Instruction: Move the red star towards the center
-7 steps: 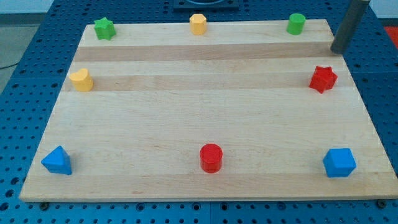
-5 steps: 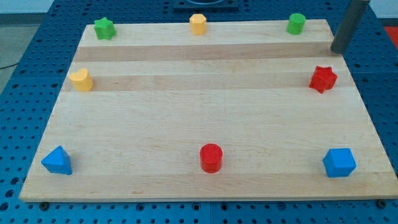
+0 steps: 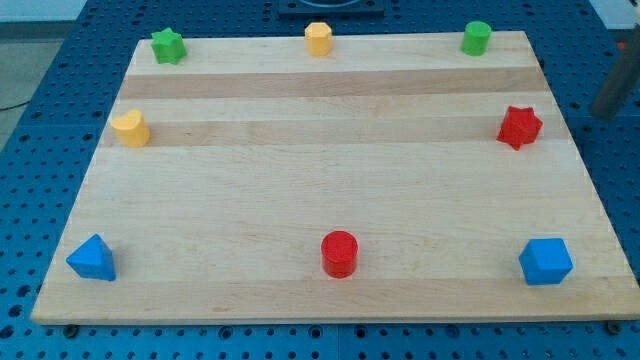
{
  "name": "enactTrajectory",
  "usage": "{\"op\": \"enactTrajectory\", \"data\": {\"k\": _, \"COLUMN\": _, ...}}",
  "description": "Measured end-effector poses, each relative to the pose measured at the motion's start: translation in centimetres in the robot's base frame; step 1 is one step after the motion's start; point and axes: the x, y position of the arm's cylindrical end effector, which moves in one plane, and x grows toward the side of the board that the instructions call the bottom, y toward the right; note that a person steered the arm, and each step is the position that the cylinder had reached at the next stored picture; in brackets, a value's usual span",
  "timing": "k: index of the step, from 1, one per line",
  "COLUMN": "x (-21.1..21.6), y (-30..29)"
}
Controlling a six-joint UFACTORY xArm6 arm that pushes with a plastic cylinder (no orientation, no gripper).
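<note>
- Red star (image 3: pixel 520 127) sits near the wooden board's (image 3: pixel 330 180) right edge, about a third of the way down from the view's top, upright and touching nothing
- Your rod shows only as a blurred dark streak at the view's right margin, off the board over the blue pegged table (image 3: pixel 610 200); its lower end, my tip (image 3: pixel 601 113), hangs to the right of the star and slightly above it in the view, well apart
- There are no jaws to open or close here, just a bare rod that holds nothing
- To push well, bring the tip down to the star's far right side, level with its middle, then drive straight toward the view's left so the block slides without spinning off
- The path to the centre looks clear: green cylinder (image 3: pixel 476 38) and blue block (image 3: pixel 546 261) stand well away from that line
- No containers appear anywhere; every block rests directly on the board, none inside anything
</note>
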Motion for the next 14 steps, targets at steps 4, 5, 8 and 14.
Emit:
{"op": "enactTrajectory", "data": {"k": 4, "x": 8.7, "y": 0.0}}
{"op": "enactTrajectory", "data": {"k": 5, "x": 9.5, "y": 0.0}}
{"op": "enactTrajectory", "data": {"k": 8, "x": 2.6, "y": -7.1}}
{"op": "enactTrajectory", "data": {"k": 14, "x": -6.2, "y": -21.0}}
